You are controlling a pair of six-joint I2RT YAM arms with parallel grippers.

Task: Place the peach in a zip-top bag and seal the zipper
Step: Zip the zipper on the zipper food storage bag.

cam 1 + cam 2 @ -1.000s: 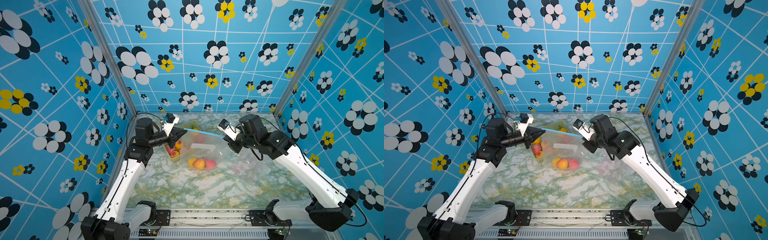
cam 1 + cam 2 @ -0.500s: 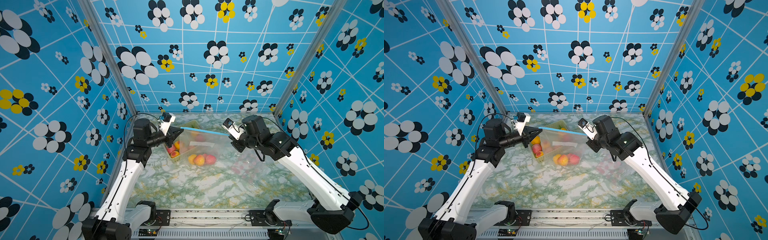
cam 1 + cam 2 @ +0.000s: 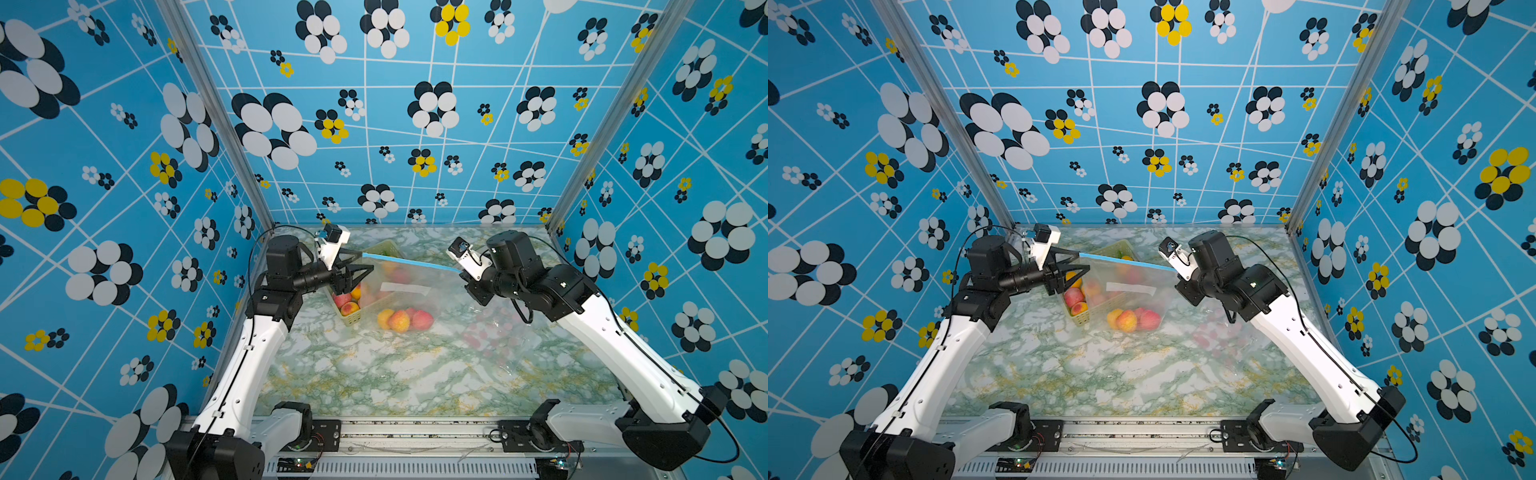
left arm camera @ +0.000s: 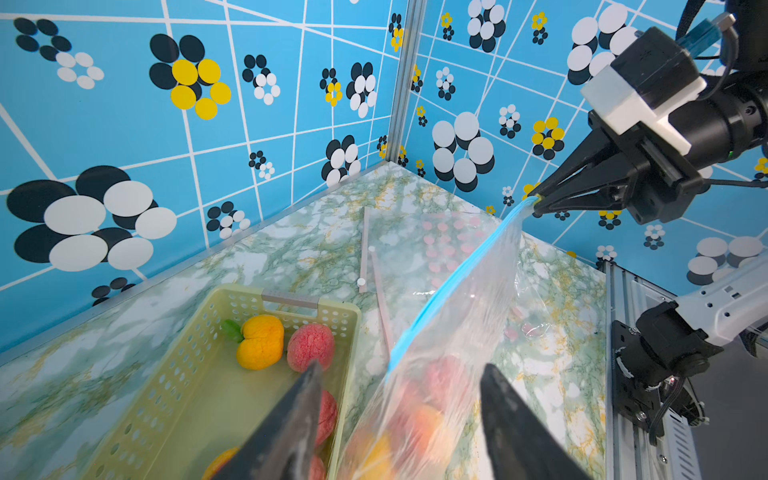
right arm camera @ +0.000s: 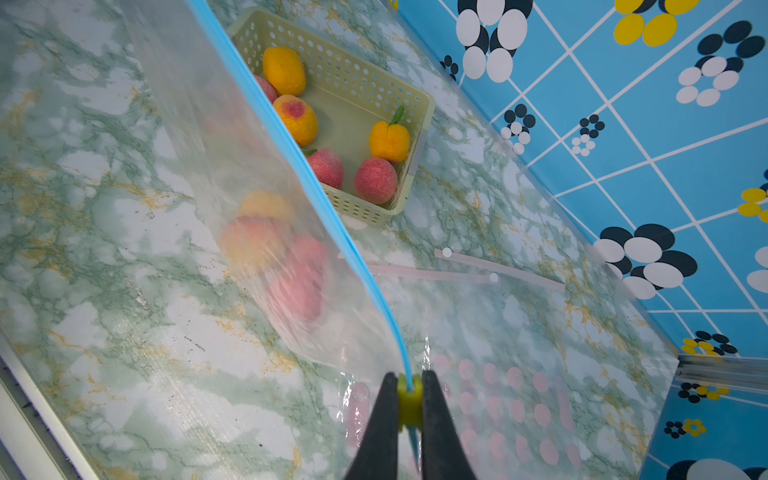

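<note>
Right pincer (image 5: 409,388) clenches the yellow slider (image 5: 409,400); your left pincer (image 4: 401,368) gapes empty. Zip-top bag (image 4: 478,299) looks limp, slick, sagging with peaches (image 3: 400,321): grab its stiffer blue zipper (image 3: 411,262).

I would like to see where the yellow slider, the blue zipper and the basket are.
slider (image 5: 409,399): right wrist view, middle of its yellow body.
zipper (image 3: 411,262): a top view, middle of the blue strip.
basket (image 5: 361,210): right wrist view, its perforated side wall.
</note>
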